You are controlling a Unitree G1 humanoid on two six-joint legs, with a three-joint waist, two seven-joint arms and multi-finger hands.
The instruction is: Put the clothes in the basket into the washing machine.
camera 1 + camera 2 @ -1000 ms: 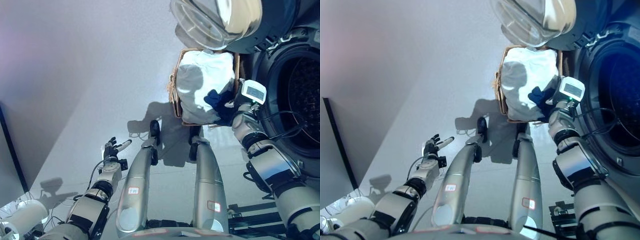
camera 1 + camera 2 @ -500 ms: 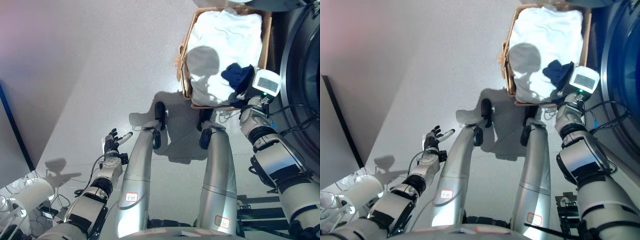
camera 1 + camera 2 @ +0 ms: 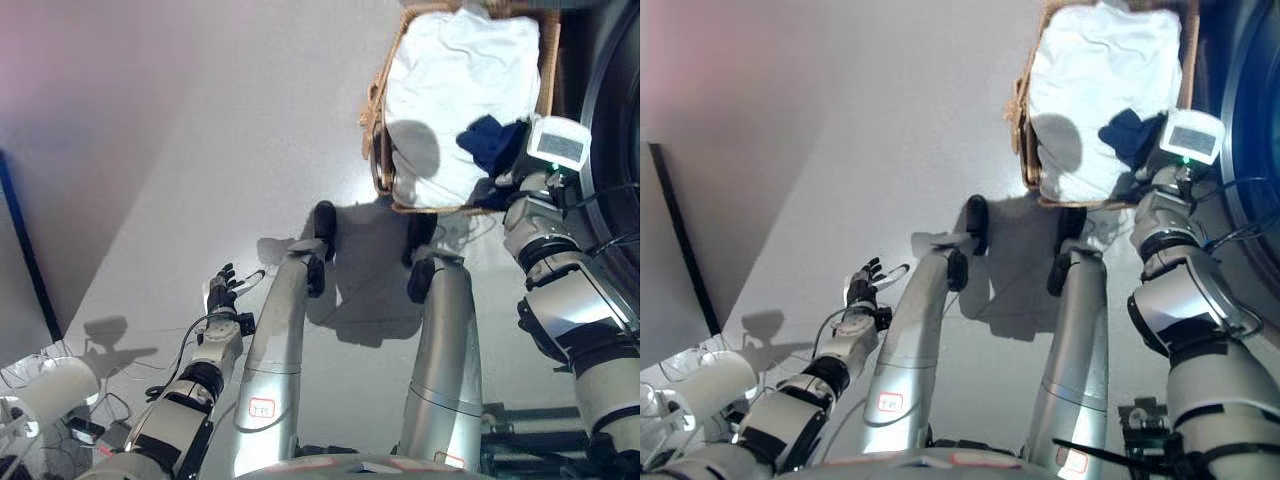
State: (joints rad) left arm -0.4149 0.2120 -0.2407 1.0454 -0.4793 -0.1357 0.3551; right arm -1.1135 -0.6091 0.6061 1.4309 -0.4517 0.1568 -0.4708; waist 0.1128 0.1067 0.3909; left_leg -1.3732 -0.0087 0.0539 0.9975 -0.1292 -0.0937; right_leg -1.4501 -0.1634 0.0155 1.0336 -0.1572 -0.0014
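Our right hand [image 3: 497, 190] sits at the near edge of the wicker basket [image 3: 379, 150], on the dark blue garment [image 3: 490, 140] lying atop the white laundry [image 3: 450, 80]; its fingers are hidden, so we cannot tell its grasp. Our left hand [image 3: 222, 292], well away from the basket, hangs with fingers loosely spread, holding nothing. We judge a firm gather, then a clean lift over the rim toward the washing machine [image 3: 610, 110] beside it.

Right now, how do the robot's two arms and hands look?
Both arms are silver-grey with black bands at the joints. The left hand is dark with a white cover on one finger. The right hand is mostly hidden behind its wrist and the basket; only dark parts show.
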